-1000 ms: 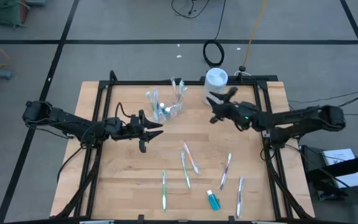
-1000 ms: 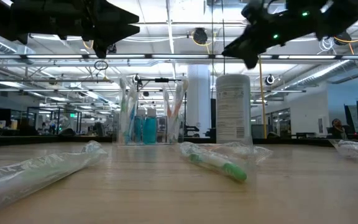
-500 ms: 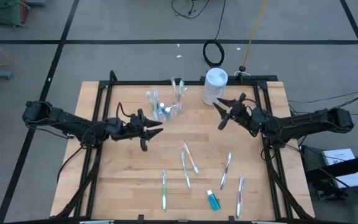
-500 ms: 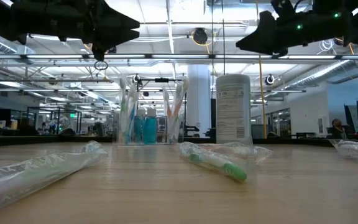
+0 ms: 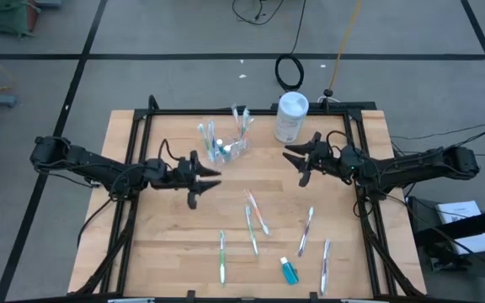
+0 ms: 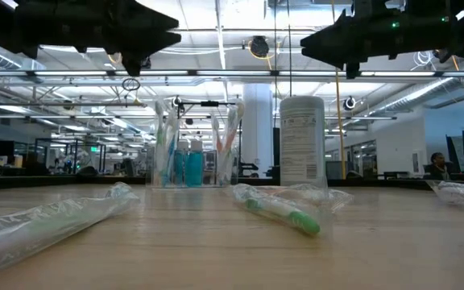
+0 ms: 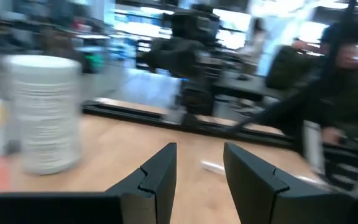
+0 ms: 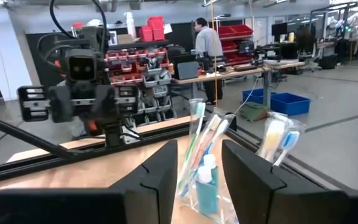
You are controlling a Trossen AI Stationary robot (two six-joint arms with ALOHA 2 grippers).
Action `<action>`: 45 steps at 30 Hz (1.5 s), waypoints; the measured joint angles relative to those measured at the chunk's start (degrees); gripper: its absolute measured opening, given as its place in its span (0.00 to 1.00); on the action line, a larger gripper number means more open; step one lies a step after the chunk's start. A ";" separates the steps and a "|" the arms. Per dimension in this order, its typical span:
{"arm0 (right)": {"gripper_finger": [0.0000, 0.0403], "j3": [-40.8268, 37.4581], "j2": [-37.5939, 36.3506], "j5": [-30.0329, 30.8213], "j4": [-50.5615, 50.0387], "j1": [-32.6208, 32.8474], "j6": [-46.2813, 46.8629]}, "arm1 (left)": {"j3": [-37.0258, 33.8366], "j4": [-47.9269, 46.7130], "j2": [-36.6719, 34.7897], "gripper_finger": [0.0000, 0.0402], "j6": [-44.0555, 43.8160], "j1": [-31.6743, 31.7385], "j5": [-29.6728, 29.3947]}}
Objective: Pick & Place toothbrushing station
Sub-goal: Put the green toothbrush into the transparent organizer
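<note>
Clear-wrapped toothbrushes (image 5: pixel 257 212) lie scattered on the near half of the wooden table (image 5: pixel 158 252), long axes mostly near-to-far; a small blue tube (image 5: pixel 290 271) lies among them. Mid-table both tools hover empty, jaws parted: left gripper (image 5: pixel 202 178), right gripper (image 5: pixel 297 161); the left is judged nearer the strays. Farther back stands the clear plastic cup (image 5: pixel 224 148), stocked with brushes.

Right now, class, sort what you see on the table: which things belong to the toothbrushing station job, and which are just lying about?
Part of the job:
- clear cup holding brushes and blue tubes
- loose toothbrushes on the wood
- small blue tube near the front edge

Just lying about:
- white canister at the back
- black cable coil on the floor
</note>
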 joint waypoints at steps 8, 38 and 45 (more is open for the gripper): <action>0.29 0.00 0.00 -0.02 -0.13 0.00 1.47 | 0.00 -1.73 0.00 0.34 -19.02 -1.31 15.27; 0.29 0.07 0.02 0.11 -0.20 0.00 -1.79 | 36.30 -64.60 20.35 0.34 -57.02 -20.34 3.99; 0.29 0.07 0.02 0.04 0.59 0.00 -1.78 | 38.60 -64.64 30.50 0.34 -65.24 -20.54 10.49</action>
